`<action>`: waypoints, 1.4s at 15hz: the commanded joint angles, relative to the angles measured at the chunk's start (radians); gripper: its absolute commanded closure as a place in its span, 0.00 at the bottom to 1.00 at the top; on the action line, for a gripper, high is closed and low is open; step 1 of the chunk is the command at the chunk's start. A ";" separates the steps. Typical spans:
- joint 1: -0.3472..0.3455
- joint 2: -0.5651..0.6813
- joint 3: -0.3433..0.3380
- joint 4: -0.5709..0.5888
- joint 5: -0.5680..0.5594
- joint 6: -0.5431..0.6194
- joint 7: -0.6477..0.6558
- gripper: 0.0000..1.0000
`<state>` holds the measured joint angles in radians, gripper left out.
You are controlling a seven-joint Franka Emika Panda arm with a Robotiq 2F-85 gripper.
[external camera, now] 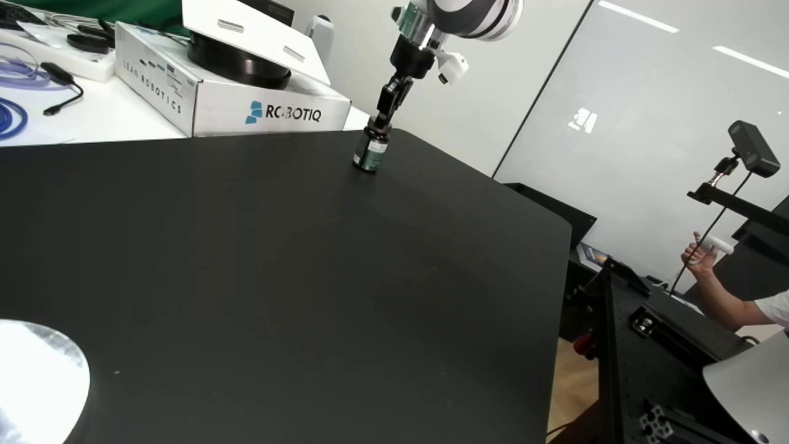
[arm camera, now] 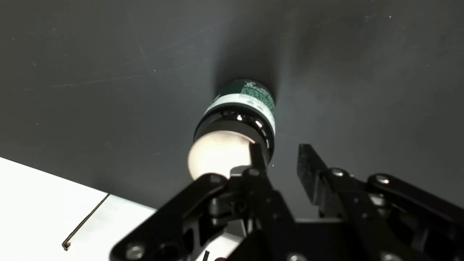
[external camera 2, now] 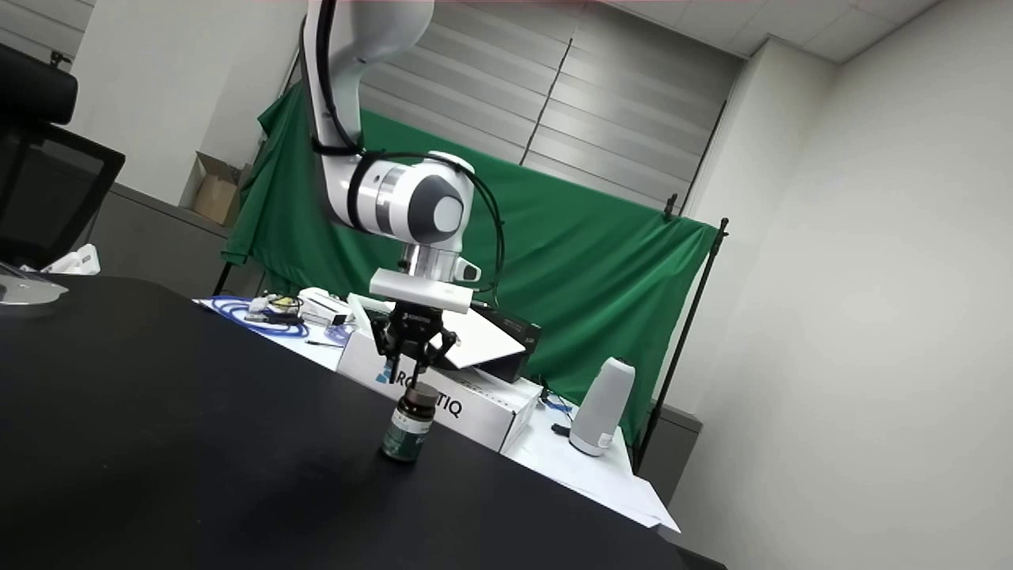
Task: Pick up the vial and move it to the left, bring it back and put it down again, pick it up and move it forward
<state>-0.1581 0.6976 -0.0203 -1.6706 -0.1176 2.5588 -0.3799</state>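
The vial stands upright near the table's far edge, in both exterior views point(external camera: 370, 154) point(external camera 2: 408, 434). It has a brown cap, a dark glass shoulder and a green label with a white band. In the wrist view the vial point(arm camera: 237, 117) is left of the finger gap, and its cap top is bright with glare. My gripper point(arm camera: 280, 148) is partly open with nothing between its fingers. The left finger overlaps the cap's right side; whether it touches the cap I cannot tell. In both exterior views the gripper point(external camera: 382, 125) point(external camera 2: 404, 381) points down at the cap.
The black table point(external camera: 277, 259) carries the vial. A white Robotiq box point(external camera: 271, 114) with a white panel on it stands on a white table behind the vial. A white rounded object point(external camera: 37, 376) is at the front left in an exterior view.
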 commanded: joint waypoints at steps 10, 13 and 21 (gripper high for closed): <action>0.000 -0.020 -0.016 0.003 -0.014 -0.062 0.023 0.00; -0.019 -0.016 -0.010 0.008 -0.001 -0.049 0.005 0.00; -0.066 0.000 -0.007 0.012 0.021 0.005 0.007 0.00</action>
<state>-0.2045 0.6953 -0.0350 -1.6655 -0.1139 2.5442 -0.3805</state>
